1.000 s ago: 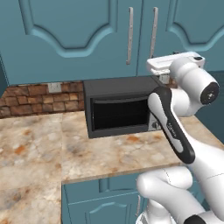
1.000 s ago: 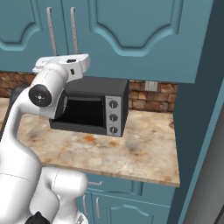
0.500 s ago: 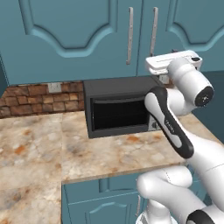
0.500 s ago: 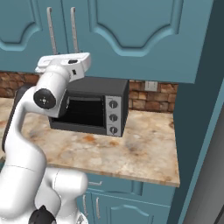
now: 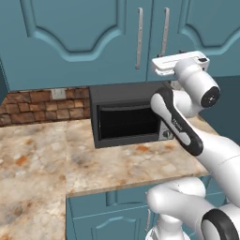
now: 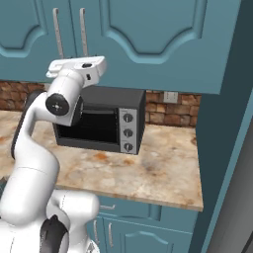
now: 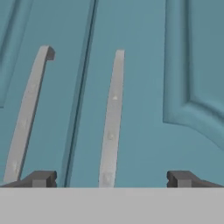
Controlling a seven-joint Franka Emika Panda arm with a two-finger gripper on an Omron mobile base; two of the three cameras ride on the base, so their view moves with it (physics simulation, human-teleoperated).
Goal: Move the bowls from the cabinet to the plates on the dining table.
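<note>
Cabinet (image 5: 93, 42) doors both closed; the bowls are not visible, so their location cannot be told from these views.

Two vertical silver bar handles sit either side of the door seam: left handle (image 7: 27, 116) and right handle (image 7: 111, 120). In the hand view the seam runs between them, and the right handle lies between the two dark fingertips (image 7: 41, 178). The arched panel edge of the right door shows at the far right of that view.

Hand (image 7: 109, 179) is released, fingers spread wide, nothing between them. It is raised to cabinet height and faces the doors, close in front of the handle pair; whether it touches the door cannot be told. In the left base view the hand (image 5: 180, 63) sits level with the lower ends of the handles.

Black microwave (image 5: 126, 115) stands on the tabletop (image 5: 42, 159) under the cabinet, against a brick backsplash (image 5: 42, 105). Its knobs show on the right of its front in the right base view (image 6: 127, 132). Tabletop is beige marbled stone with rust-orange blotches.
</note>
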